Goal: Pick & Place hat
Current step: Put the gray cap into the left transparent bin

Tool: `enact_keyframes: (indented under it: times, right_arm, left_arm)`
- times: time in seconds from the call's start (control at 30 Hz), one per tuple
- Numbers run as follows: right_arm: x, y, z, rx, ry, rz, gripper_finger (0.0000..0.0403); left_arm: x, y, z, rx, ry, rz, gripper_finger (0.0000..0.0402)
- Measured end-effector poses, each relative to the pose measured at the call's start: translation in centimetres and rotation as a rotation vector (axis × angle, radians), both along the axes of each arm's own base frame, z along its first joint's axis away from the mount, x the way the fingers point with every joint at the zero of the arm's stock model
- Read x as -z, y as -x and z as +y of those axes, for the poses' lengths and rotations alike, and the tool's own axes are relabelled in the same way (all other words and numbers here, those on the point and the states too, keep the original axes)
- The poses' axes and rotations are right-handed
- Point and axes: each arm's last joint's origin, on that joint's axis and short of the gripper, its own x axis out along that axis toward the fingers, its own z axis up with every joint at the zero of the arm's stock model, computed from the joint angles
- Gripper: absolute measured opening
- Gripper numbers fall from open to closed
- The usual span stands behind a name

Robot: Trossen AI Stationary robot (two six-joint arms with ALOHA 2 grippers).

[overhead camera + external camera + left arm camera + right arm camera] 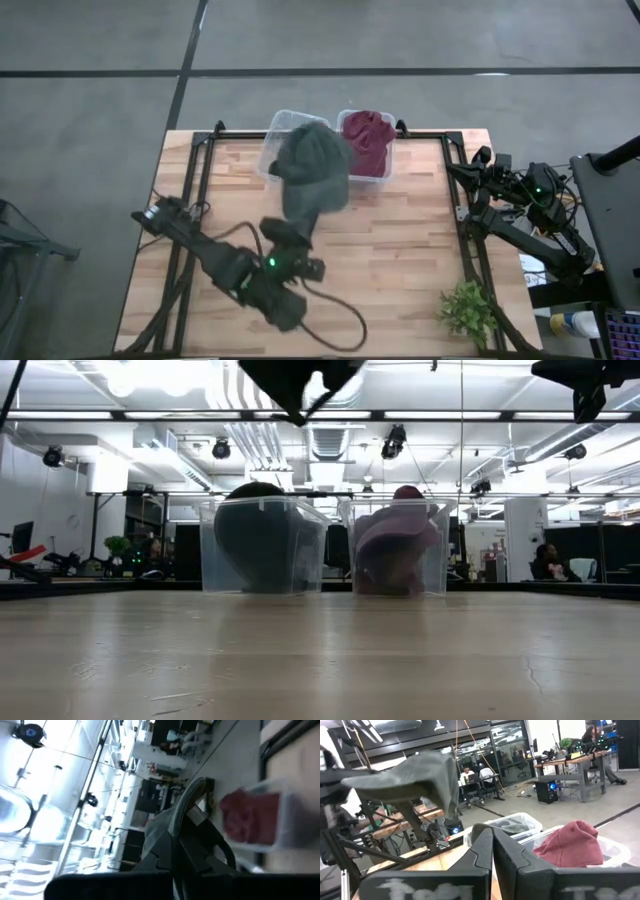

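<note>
The left gripper (300, 232) holds a grey-green hat (312, 170) by its brim, fingers pinched on the fabric, and the hat hangs in the air above the table (400, 250). From overhead, the hat covers most of the left clear bin (272, 140), which sits at about 12 o'clock from the table's centre, at the far edge. The hat's crown points toward 12 o'clock and its brim toward 6 o'clock, where the gripper grasps it. In the low view, a dark part of the left gripper shows at the top edge, well above the bin (262, 545), so it is not touching the container.

Just beside that bin, at its 3 o'clock, stands a second clear bin (388, 160) with a dark red hat (366, 142) lying inside. The low view shows a dark rounded item (255, 535) already inside the left bin.

The right gripper (478, 165) waits over the table's right edge, at about 2 o'clock from the centre, near its frame; its fingers (485, 852) look pressed together with nothing between them. A small green plant (466, 310) stands near the table's 4 o'clock corner. People sit at desks in the room behind.
</note>
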Motion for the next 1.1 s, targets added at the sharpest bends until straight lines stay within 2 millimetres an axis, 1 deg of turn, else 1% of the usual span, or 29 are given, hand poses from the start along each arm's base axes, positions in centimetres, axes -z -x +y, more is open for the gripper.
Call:
enact_keyframes:
  times: [0.1, 0.2, 0.4, 0.6, 0.7, 0.8, 0.9, 0.97, 1.1]
  right_arm:
    - [0.0, 0.0, 0.0, 0.001, 0.000, 0.000, 0.0008]
    - [0.0, 0.0, 0.0, 0.004, 0.002, 0.001, 0.0008]
    - [0.0, 0.0, 0.0, 0.005, 0.004, 0.002, 0.0008]
    - [0.0, 0.0, 0.0, 0.005, 0.006, 0.002, 0.0008]
    - [0.0, 0.0, 0.0, 0.005, 0.003, 0.002, 0.0008]
    - [0.0, 0.0, 0.0, 0.005, -0.001, 0.000, 0.0008]
    - [0.0, 0.0, 0.0, 0.004, -0.002, 0.001, 0.0008]
    - [0.0, 0.0, 0.0, 0.005, -0.001, 0.000, 0.0008]
    - [0.0, 0.0, 0.0, 0.005, -0.001, 0.001, 0.0008]
  left_arm:
    - [-0.4, 1.0, 1.9, -0.010, -0.010, 0.042, 0.0005]
    - [0.0, 1.8, 3.9, -0.015, -0.004, 0.085, 0.0005]
    - [2.7, 3.2, 7.8, -0.091, -0.032, 0.166, 0.0005]
    - [5.0, 4.2, 11.2, -0.120, 0.039, 0.201, 0.0005]
    - [6.2, 4.3, 12.6, -0.113, 0.091, 0.229, 0.0005]
    - [7.4, 4.2, 14.2, -0.148, 0.082, 0.289, 0.0005]
    - [8.5, 3.7, 15.8, -0.147, 0.126, 0.322, 0.0005]
    - [8.9, 3.4, 16.5, -0.147, 0.134, 0.339, 0.0005]
    - [8.9, 2.7, 17.5, -0.114, 0.141, 0.335, 0.0005]
